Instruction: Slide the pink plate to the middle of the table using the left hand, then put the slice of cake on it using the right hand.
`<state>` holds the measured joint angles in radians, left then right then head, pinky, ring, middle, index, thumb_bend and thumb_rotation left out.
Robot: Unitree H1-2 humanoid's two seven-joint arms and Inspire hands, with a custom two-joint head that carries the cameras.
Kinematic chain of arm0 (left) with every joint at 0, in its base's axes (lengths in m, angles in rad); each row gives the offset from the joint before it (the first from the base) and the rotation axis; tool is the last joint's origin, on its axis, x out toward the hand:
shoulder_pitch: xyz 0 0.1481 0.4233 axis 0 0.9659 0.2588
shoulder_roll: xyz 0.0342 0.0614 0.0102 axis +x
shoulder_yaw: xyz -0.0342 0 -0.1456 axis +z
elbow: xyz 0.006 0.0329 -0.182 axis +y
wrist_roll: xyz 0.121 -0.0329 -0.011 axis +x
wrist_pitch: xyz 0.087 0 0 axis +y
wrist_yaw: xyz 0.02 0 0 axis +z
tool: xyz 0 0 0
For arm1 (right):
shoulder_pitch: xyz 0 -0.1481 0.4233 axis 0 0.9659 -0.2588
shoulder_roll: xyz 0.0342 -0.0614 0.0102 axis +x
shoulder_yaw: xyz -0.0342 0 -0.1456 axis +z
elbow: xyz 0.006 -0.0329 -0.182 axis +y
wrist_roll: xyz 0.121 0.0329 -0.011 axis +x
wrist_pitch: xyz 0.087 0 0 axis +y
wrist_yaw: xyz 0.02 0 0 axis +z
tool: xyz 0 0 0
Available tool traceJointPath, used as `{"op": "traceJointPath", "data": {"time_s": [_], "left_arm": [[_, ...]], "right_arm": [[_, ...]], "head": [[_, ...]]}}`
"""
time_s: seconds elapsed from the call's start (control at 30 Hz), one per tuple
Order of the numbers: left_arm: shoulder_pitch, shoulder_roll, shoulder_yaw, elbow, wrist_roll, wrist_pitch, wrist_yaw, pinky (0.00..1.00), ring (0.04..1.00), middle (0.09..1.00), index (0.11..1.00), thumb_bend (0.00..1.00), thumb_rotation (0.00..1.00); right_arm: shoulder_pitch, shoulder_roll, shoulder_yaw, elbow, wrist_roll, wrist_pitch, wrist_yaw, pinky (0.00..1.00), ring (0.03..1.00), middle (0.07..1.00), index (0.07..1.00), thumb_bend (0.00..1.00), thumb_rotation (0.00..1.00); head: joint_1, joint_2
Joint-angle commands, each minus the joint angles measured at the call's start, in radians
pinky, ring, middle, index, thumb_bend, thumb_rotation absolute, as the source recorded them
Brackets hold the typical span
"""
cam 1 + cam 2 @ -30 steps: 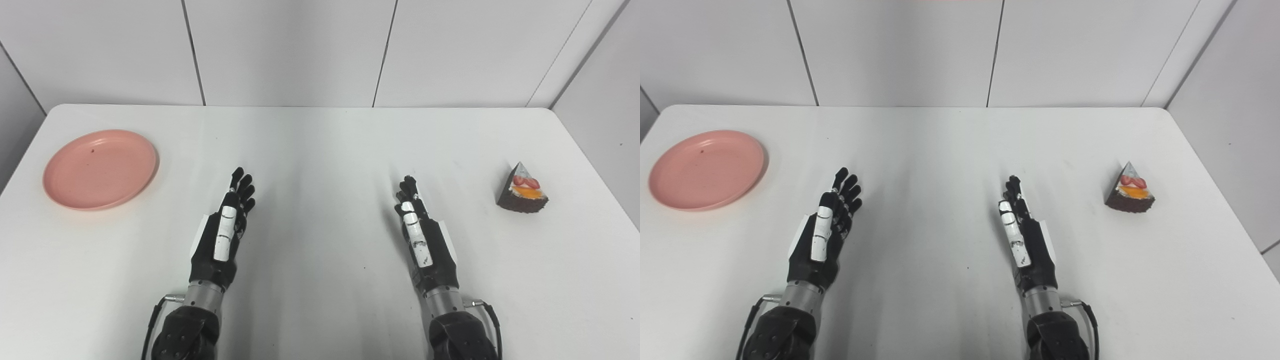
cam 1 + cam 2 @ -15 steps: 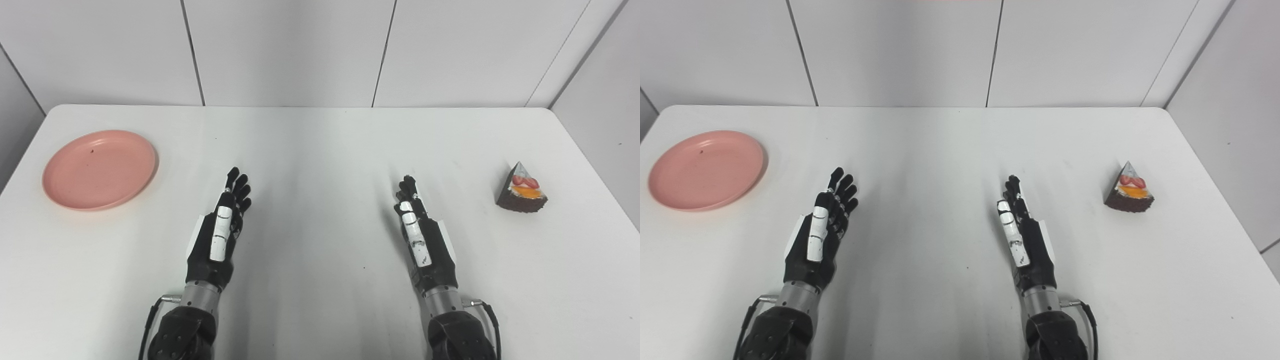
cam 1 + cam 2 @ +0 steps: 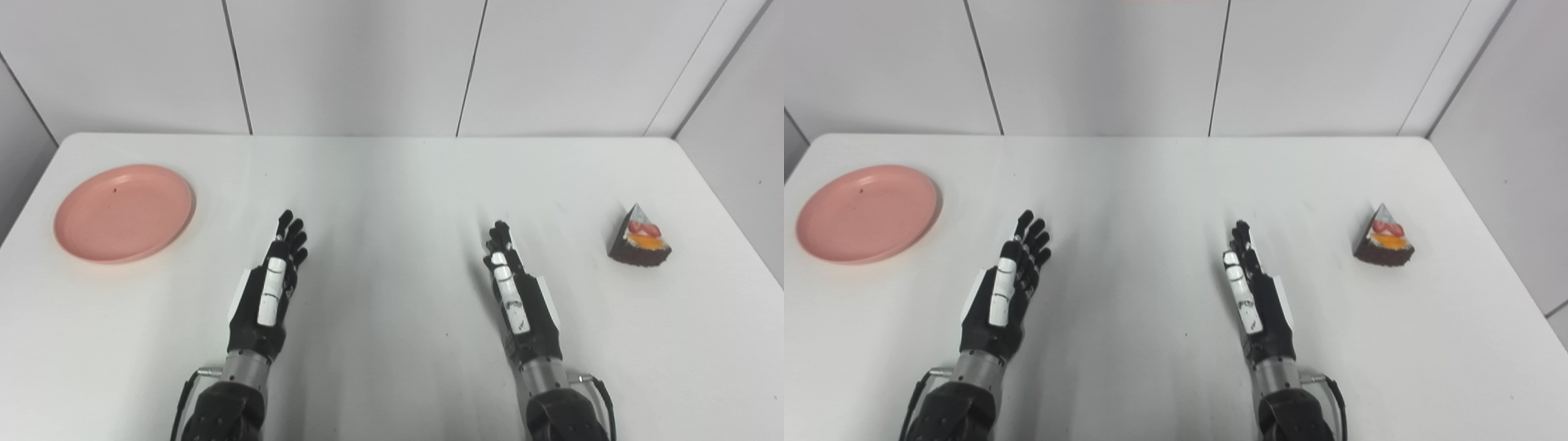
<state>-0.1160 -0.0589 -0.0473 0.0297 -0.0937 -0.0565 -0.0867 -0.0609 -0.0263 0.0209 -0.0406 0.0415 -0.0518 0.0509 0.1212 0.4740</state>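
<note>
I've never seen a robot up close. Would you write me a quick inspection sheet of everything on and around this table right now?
Surface: white table, bare in the middle.
Job's things: round pink plate far left, with nothing on it; wedge-shaped chocolate cake slice with fruit topping far right, standing on the table.
Clutter: nothing seen.
Robot hands: left robot hand and right robot hand both open, holding nothing, fingers pointing away from the robot.
Cables: black cable at the left wrist; another black cable at the right wrist.
Surroundings: pale grey panelled walls.
</note>
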Motion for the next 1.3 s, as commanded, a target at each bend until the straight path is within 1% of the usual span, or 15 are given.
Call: {"op": "traceJointPath", "data": {"time_s": [0.0,0.07,0.27,0.4,0.5,0.53,0.57,0.63,0.73,0.77,0.8,0.87,0.97,1.07,1.27], "left_arm": [[-0.016,-0.015,0.011,0.053,0.010,-0.059,0.024,1.00,1.000,1.000,1.000,0.65,0.99],[-0.049,-0.011,0.020,0.065,0.020,-0.088,0.035,1.00,1.000,1.000,1.000,0.67,1.00],[-0.118,0.003,0.057,0.052,0.033,-0.089,0.074,1.00,1.000,1.000,1.000,0.70,1.00],[-0.182,0.020,0.106,0.087,0.025,-0.149,0.104,1.00,1.000,1.000,1.000,0.74,1.00],[-0.224,0.040,0.141,0.101,0.027,-0.157,0.124,0.99,0.996,1.000,1.000,0.75,1.00],[-0.235,0.046,0.149,0.106,0.028,-0.159,0.129,0.97,0.980,0.986,0.994,0.78,1.00],[-0.245,0.057,0.161,0.097,0.036,-0.138,0.141,0.96,0.975,0.981,0.991,0.78,1.00],[-0.258,0.071,0.179,0.082,0.047,-0.110,0.161,0.91,0.933,0.942,0.956,0.82,1.00],[-0.284,0.089,0.219,0.089,0.050,-0.136,0.202,0.86,0.887,0.900,0.912,0.81,1.00],[-0.291,0.097,0.227,0.093,0.056,-0.142,0.212,0.84,0.870,0.884,0.896,0.80,1.00],[-0.298,0.113,0.237,0.093,0.055,-0.133,0.216,0.83,0.862,0.876,0.888,0.80,1.00],[-0.313,0.135,0.259,0.098,0.051,-0.122,0.225,0.89,0.866,0.859,0.877,0.82,1.00],[-0.338,0.153,0.289,0.128,0.050,-0.137,0.253,0.80,0.801,0.799,0.815,0.83,0.99],[-0.361,0.175,0.314,0.152,0.078,-0.131,0.299,0.76,0.765,0.770,0.781,0.83,1.00],[-0.378,0.228,0.339,0.185,0.119,-0.136,0.355,0.76,0.723,0.731,0.745,0.83,1.00]], "right_arm": [[0.007,-0.012,-0.013,0.009,0.011,-0.019,0.008,1.00,1.000,1.000,1.000,0.56,0.93],[0.007,-0.020,-0.021,0.017,0.026,-0.026,0.012,1.00,1.000,1.000,1.000,0.59,0.92],[-0.008,-0.031,-0.042,0.065,0.060,-0.058,0.029,1.00,1.000,1.000,1.000,0.60,0.90],[-0.018,-0.038,-0.049,0.093,0.064,-0.082,0.037,1.00,1.000,1.000,1.000,0.61,0.89],[-0.020,-0.035,-0.056,0.100,0.073,-0.080,0.035,1.00,1.000,1.000,1.000,0.61,0.89],[-0.021,-0.036,-0.058,0.102,0.076,-0.079,0.036,1.00,1.000,1.000,1.000,0.61,0.89],[-0.022,-0.037,-0.058,0.106,0.078,-0.083,0.040,1.00,1.000,1.000,1.000,0.61,0.89],[-0.024,-0.038,-0.059,0.114,0.080,-0.092,0.042,1.00,1.000,1.000,1.000,0.61,0.87],[-0.026,-0.041,-0.060,0.120,0.090,-0.096,0.047,1.00,1.000,1.000,1.000,0.61,0.88],[-0.025,-0.043,-0.061,0.117,0.098,-0.093,0.051,1.00,1.000,1.000,1.000,0.58,0.87],[-0.022,-0.044,-0.065,0.111,0.106,-0.088,0.053,1.00,1.000,1.000,1.000,0.57,0.86],[-0.019,-0.048,-0.069,0.108,0.111,-0.086,0.053,1.00,1.000,1.000,1.000,0.54,0.86],[-0.018,-0.054,-0.076,0.110,0.111,-0.085,0.051,1.00,1.000,1.000,1.000,0.56,0.87],[-0.018,-0.055,-0.082,0.106,0.127,-0.069,0.055,1.00,1.000,1.000,1.000,0.56,0.86],[-0.017,-0.061,-0.087,0.109,0.140,-0.073,0.058,1.00,1.000,1.000,1.000,0.54,0.87]], "head": [[0.025,-0.004],[0.059,-0.012],[0.111,-0.038],[0.134,-0.054],[0.148,-0.065],[0.154,-0.068],[0.162,-0.075],[0.163,-0.077],[0.191,-0.091],[0.191,-0.091],[0.207,-0.097],[0.221,-0.102],[0.237,-0.107],[0.257,-0.110],[0.306,-0.120]]}}
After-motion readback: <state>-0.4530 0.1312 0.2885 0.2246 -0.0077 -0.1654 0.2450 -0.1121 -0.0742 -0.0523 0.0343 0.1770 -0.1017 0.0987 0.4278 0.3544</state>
